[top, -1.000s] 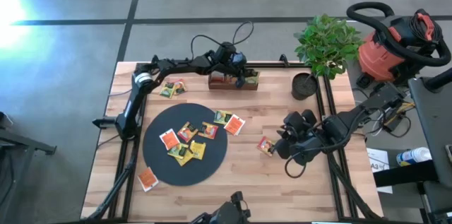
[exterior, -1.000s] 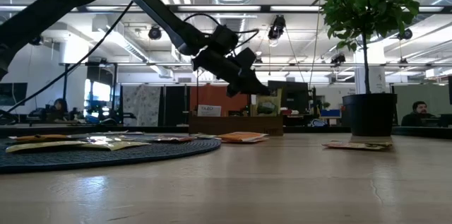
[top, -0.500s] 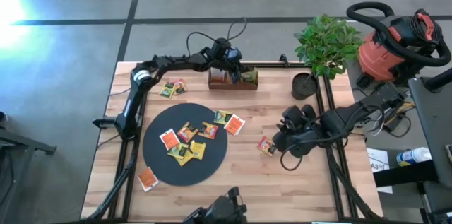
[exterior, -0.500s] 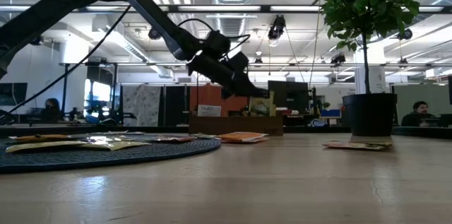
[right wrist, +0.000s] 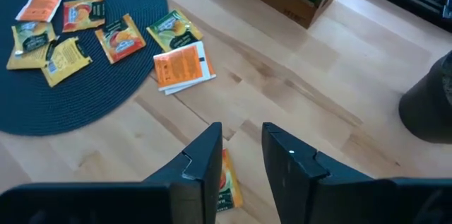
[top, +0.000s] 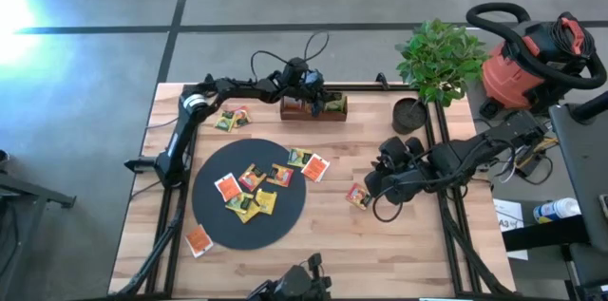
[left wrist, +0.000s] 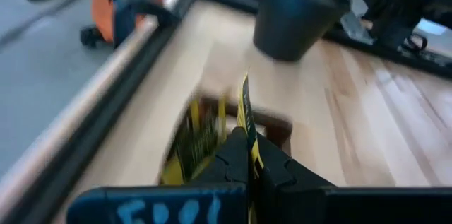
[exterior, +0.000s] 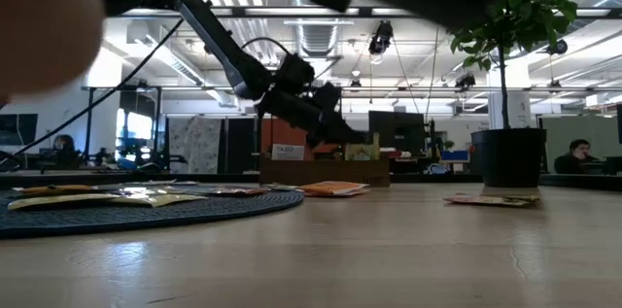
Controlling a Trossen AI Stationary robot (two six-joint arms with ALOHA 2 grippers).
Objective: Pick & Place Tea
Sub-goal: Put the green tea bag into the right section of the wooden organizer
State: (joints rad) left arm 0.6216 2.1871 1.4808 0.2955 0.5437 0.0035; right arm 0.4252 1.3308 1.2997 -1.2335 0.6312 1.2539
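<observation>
Counter (top: 380, 235): your pale wooden worktop carries a black disc (top: 249, 194), a brown tray (top: 313, 107) at the far edge and a potted plant (top: 432, 59).
Left claw (left wrist: 248, 155): you see it pressed together on a yellow tea packet (left wrist: 245, 114), held upright over the tray.
Right claw (right wrist: 240, 155): spread, hovering over an orange tea packet (right wrist: 227, 184) lying on the wood.
Other packets (top: 252, 190): most rest on the disc, several lie beside it.
</observation>
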